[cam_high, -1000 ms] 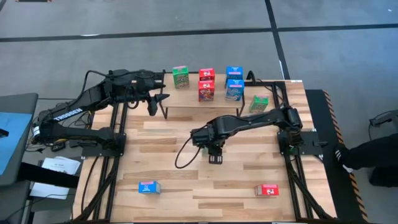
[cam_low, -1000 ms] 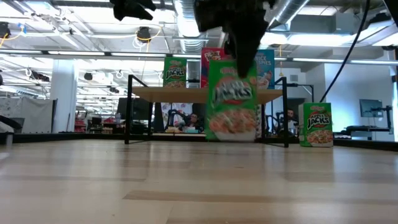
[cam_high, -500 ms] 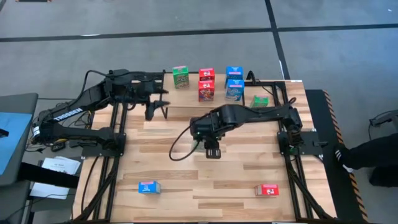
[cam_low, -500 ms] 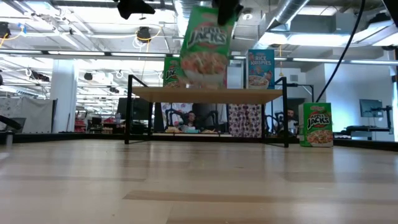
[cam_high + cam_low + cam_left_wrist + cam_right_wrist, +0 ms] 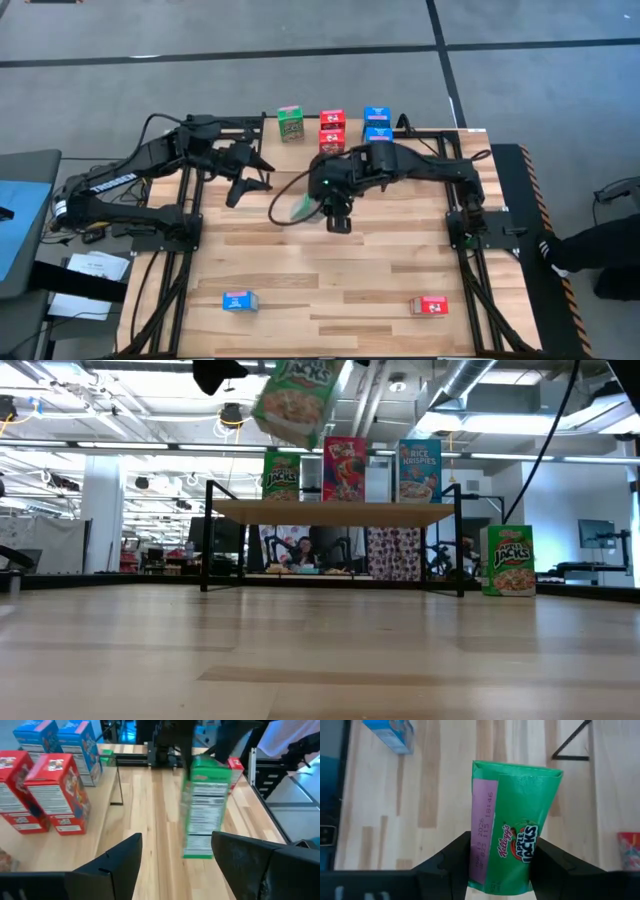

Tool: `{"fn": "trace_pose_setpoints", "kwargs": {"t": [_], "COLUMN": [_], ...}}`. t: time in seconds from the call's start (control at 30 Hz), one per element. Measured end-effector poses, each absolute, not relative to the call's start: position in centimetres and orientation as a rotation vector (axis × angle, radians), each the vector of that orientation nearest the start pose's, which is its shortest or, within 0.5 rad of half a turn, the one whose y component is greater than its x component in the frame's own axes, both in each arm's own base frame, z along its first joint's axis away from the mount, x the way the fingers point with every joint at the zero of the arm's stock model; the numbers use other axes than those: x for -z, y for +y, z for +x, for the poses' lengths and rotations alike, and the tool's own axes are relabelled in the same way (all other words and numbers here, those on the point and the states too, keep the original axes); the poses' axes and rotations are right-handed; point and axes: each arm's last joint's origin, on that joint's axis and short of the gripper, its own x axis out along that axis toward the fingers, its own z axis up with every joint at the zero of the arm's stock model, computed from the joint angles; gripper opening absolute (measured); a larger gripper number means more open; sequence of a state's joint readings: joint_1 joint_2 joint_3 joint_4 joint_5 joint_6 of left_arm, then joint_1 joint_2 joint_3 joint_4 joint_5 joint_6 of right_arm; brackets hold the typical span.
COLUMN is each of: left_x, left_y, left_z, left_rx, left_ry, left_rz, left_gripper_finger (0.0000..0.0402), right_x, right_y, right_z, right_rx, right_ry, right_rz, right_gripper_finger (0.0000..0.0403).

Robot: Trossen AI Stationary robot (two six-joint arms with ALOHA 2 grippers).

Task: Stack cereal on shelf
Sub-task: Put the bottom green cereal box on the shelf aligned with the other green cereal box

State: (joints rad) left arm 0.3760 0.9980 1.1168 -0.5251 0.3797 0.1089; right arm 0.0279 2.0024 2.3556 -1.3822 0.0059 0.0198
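My right gripper [image 5: 337,215] is shut on a green cereal box [image 5: 298,208], high above the table in front of the shelf [image 5: 290,155]. In the low view the box [image 5: 295,388] hangs tilted, higher than the shelf board [image 5: 330,512]. One green [image 5: 291,123], two red [image 5: 332,130] and two blue boxes [image 5: 377,125] stand upright on the shelf. My left gripper [image 5: 248,186] is open near the shelf's left end and touches nothing. Its wrist view shows the held box [image 5: 205,810] ahead of it. My right gripper pinches the green box between its two fingers [image 5: 452,862], at the box's upper end [image 5: 505,870]. The fingers come from above and point down. The box is lifted clear, hangs below them and tilts toward the table's left.
Another green box [image 5: 510,560] stands on the table right of the shelf. A blue box [image 5: 239,300] and a red box [image 5: 430,305] lie flat near the table's near edge. The shelf's thin black legs [image 5: 207,545] stand at its ends.
My right gripper has carried the green box from just above the table up past shelf height, moving toward the far edge and slightly left. The box has gone from upright to tilted. My left gripper has shifted a little toward the near edge.
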Motion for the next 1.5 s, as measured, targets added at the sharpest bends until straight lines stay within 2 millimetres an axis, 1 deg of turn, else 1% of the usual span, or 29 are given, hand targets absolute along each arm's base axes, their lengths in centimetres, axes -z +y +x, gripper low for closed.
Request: {"fn": "trace_pose_setpoints", "kwargs": {"t": [0.13,0.27,0.53,0.63,0.83,0.97,1.03,1.13,1.23,1.5], "left_x": [-37.0,-36.3,-35.2,-34.9,-34.5,-34.6,-34.6,-34.6,-34.5,-34.4], "left_y": [6.2,6.3,6.7,6.9,6.9,7.0,7.0,7.0,7.1,7.7], "left_z": [20.1,21.2,23.2,23.7,24.1,24.1,24.1,24.1,24.1,23.9], "left_rx": [0.050,0.029,0.043,0.046,0.056,0.017,-0.012,-0.043,-0.108,-0.295], "left_ry": [0.410,0.437,0.459,0.470,0.482,0.484,0.486,0.487,0.494,0.508], "left_rz": [-0.036,-0.026,-0.014,-0.018,-0.031,-0.023,-0.051,-0.147,-0.179,-0.132], "left_gripper_finger": [0.0228,0.0228,0.0228,0.0228,0.0228,0.0228,0.0228,0.0228,0.0228,0.0228], "right_x": [-40.7,-40.5,-40.6,-40.6,-40.7,-40.7,-40.7,-40.7,-40.7,-40.7], "right_y": [0.1,-0.6,-0.8,-0.8,-0.9,-0.9,-0.9,-0.9,-0.9,-0.9], "right_z": [38.8,38.9,38.9,39.0,39.1,39.1,39.1,39.1,39.1,39.1], "right_rx": [0.002,0.016,0.016,0.009,0.005,0.006,0.006,0.006,0.005,0.003], "right_ry": [0.997,1.001,0.990,0.987,0.970,0.970,0.971,0.972,0.972,0.972], "right_rz": [-0.004,0.001,-0.002,-0.015,-0.023,-0.023,-0.022,-0.023,-0.023,-0.025], "right_gripper_finger": [0.0191,0.0191,0.0192,0.0192,0.0192,0.0192,0.0192,0.0192,0.0192,0.0192]}}
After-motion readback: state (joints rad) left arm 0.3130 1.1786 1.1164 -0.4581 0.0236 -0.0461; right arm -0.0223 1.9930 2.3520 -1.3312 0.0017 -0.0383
